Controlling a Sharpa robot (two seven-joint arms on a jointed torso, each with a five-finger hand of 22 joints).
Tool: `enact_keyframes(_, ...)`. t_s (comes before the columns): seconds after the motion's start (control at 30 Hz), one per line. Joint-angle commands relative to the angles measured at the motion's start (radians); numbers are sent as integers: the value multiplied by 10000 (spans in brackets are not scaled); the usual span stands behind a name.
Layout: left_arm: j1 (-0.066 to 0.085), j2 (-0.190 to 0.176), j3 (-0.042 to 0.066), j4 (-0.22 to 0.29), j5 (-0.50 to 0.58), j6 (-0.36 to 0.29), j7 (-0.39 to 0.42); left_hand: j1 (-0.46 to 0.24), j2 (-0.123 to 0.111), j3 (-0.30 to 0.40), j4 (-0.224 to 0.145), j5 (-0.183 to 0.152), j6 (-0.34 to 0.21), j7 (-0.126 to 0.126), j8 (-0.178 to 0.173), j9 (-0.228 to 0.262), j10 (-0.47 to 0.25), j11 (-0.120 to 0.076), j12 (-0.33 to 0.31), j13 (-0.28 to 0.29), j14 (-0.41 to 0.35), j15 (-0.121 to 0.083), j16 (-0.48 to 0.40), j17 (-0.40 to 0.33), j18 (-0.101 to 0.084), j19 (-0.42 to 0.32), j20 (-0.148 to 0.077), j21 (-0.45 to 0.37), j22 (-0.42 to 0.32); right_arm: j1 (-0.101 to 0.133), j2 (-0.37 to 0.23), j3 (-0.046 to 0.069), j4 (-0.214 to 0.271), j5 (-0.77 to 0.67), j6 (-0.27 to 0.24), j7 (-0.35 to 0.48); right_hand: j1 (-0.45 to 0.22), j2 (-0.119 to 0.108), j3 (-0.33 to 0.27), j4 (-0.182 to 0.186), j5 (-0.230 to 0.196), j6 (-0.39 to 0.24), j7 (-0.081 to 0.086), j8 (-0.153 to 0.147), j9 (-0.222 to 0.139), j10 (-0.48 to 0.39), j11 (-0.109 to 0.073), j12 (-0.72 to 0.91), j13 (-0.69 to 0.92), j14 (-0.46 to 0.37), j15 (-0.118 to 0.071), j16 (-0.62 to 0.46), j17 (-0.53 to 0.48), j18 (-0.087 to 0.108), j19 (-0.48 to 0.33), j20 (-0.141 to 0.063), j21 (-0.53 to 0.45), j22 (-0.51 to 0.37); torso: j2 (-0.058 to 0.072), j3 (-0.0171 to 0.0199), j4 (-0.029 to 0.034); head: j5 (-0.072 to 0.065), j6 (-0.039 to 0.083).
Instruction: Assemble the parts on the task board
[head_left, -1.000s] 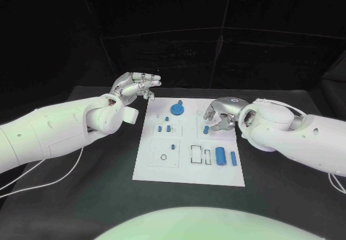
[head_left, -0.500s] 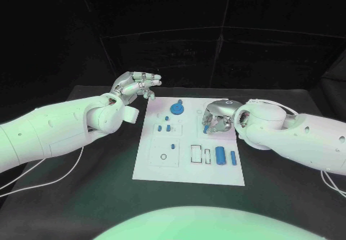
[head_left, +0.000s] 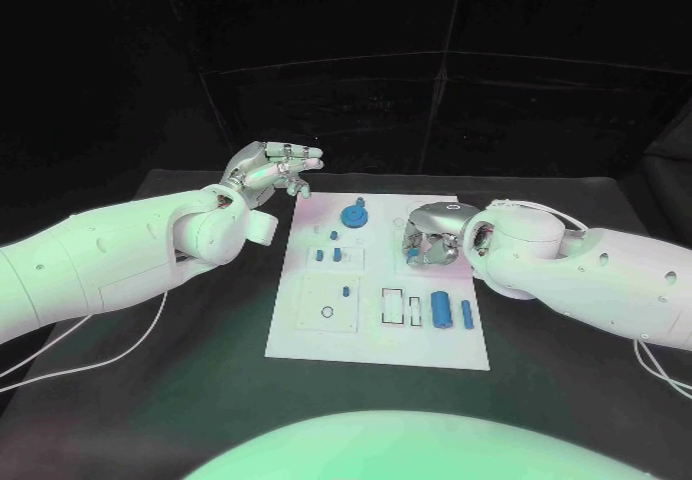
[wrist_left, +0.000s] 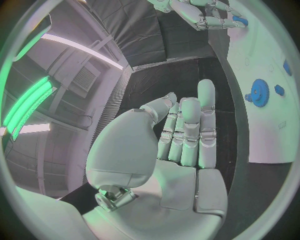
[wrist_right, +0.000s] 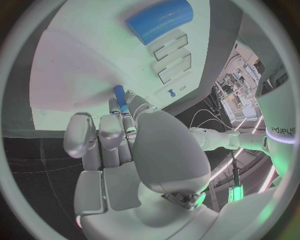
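**Task board with blue parts: right hand on a small peg, left hand raised aside**

Head view. Task board (head_left: 378, 330): a white plate lying at the centre of the black table (head_left: 173, 390). Upper middle of the board: a blue gear (head_left: 353, 215) with a knob. Just below it, left of centre: several small blue pegs (head_left: 327, 255). Lower right of the board: a large blue cylinder (head_left: 441, 311) with a slimmer blue pin (head_left: 466, 313) just beside it on the right, and two rectangular recesses (head_left: 392, 306) on the left of the cylinder. Right hand (head_left: 430, 234): placed over the upper right of the board, fingers curled downward, a glimpse of blue seen beneath them. Left hand (head_left: 271, 170): held above the table near the board's upper left corner, fingers loosely bent, nothing in them.

Left wrist view. Left hand (wrist_left: 178, 150): fingers nearly straight and close together, nothing held. Gear (wrist_left: 259, 91) seen at the right of the frame on the board (wrist_left: 262, 135). Right hand (wrist_left: 200, 15) seen at the top edge.

Right wrist view. Right hand (wrist_right: 128, 150): a small blue peg (wrist_right: 120, 97) pinched at the fingertips, its far end against the board (wrist_right: 81, 75). Large cylinder (wrist_right: 159, 20) at the upper middle of the frame.
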Motion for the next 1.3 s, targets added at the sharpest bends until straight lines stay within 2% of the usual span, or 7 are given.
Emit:
enact_keyframes(0.03,17,-1,9,11,39,111,33,78,-23,-26,-17,42,-32,25,53,-10,-94,3,53,-7,-64,19,-48,-14,132,-53,-7,-45,-17,-1,8,0,-17,-135,75,37,179,15,253,-117,-101,142,12,62,9,172,-40,-65,22,26,-70,93,59,-130,127,-21,94,101,-3,-3,-5,-14,-17)
enact_keyframes(0.17,17,-7,9,15,39,108,30,78,-23,-26,-17,42,-32,25,53,-10,-94,3,53,-7,-64,19,-48,-14,132,-53,-7,-45,-17,-6,0,-1,-8,-280,-74,-32,269,4,579,-267,-351,259,8,56,2,361,-61,-135,35,27,-87,148,104,-157,197,-43,188,219,-9,-3,-4,-24,-22)
enact_keyframes(0.47,17,-16,9,0,39,102,24,78,-23,-26,-17,42,-32,25,53,-10,-94,3,53,-7,-64,19,-48,-14,132,-53,-7,-45,-17,-19,-280,5,408,-329,-2415,430,389,-85,1283,-680,-557,413,14,25,-18,810,-109,-143,132,8,-125,195,90,-202,316,-89,368,440,-17,-3,-11,-26,14)
enact_keyframes(0.73,17,-15,9,-30,39,97,10,78,-23,-26,-17,42,-32,25,53,-10,-94,3,53,-7,-64,19,-48,-14,132,-53,-7,-45,-17,-2,-755,27,1395,212,-3303,738,258,-194,1509,-782,-599,400,29,-30,-34,851,-107,-199,163,7,-122,222,96,-205,311,-91,392,465,-13,-7,11,10,19)
enact_keyframes(0.97,17,9,9,-48,39,102,0,78,-23,-26,-17,42,-32,25,53,-10,-94,3,53,-7,-64,19,-48,-14,132,-53,-7,-45,-17,10,-607,45,2021,723,-3485,1066,202,-241,1619,-832,-586,365,43,-66,-43,826,-85,-248,167,5,-111,235,100,-206,307,-83,402,476,-7,-14,9,113,13)
enact_keyframes(1.17,17,56,10,-55,39,108,4,78,-23,-26,-17,42,-32,25,53,-10,-94,3,53,-7,-64,19,-48,-14,132,-53,-7,-45,-17,-13,263,28,1849,925,-3131,1344,148,-260,1727,-871,-560,343,59,-87,-46,808,-68,-291,171,-1,-99,231,68,-205,300,-74,408,481,3,-10,7,244,-33)
enact_keyframes(1.3,19,104,10,-72,39,112,1,78,-23,-26,-17,42,-32,25,53,-10,-94,3,53,-7,-64,19,-48,-14,132,-53,-7,-45,-17,-211,830,-13,1564,937,-2849,1522,120,-279,1795,-906,-536,321,69,-101,-48,794,-58,-319,172,-9,-91,216,23,-199,277,-67,395,461,-3,-19,24,328,-77)
